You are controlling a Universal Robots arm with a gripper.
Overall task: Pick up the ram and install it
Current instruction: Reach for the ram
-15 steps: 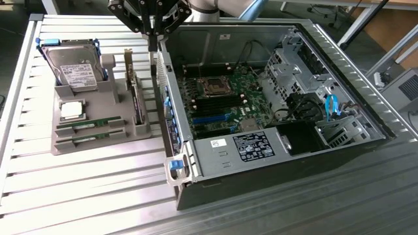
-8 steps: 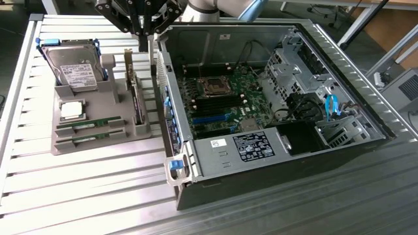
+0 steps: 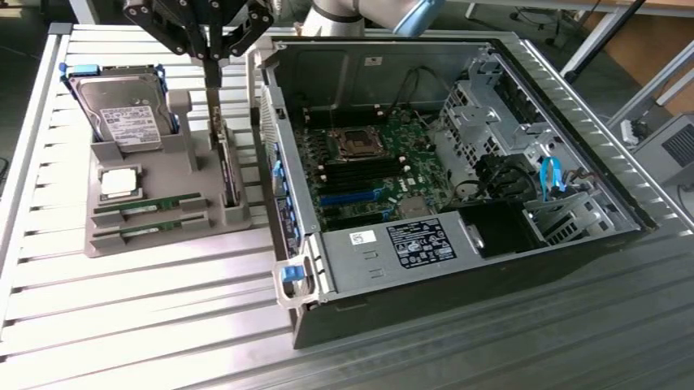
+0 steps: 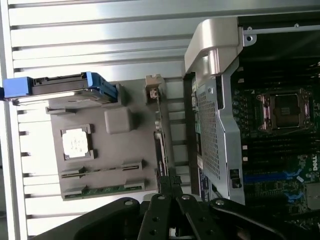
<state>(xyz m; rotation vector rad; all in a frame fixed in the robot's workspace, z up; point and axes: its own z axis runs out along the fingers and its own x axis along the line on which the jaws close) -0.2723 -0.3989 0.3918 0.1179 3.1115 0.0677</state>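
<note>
At the exterior view's left, a grey tray (image 3: 103,241) holds one hard drive (image 3: 125,110) in blue rails. Its white label carries print too small to read. In front of the drive lies one square silver processor chip (image 3: 119,182). Nearer the camera, two ram sticks stand on edge in parallel slots of the tray, the first stick (image 3: 149,204) just behind the second stick (image 3: 149,231). Each has its long axis running from the exterior view's left to its right, rising slightly toward the right. At the tray's right side, one green card (image 3: 226,175) stands upright. The gripper (image 3: 214,93) hangs just above this card, its fingers pressed together with nothing seen between them, apart from both sticks. Further right is one open computer case (image 3: 358,69). Its power supply (image 3: 418,241) bears a black label that cannot be read. White letters on the main board (image 4: 280,185) seem to read DELL.
</note>
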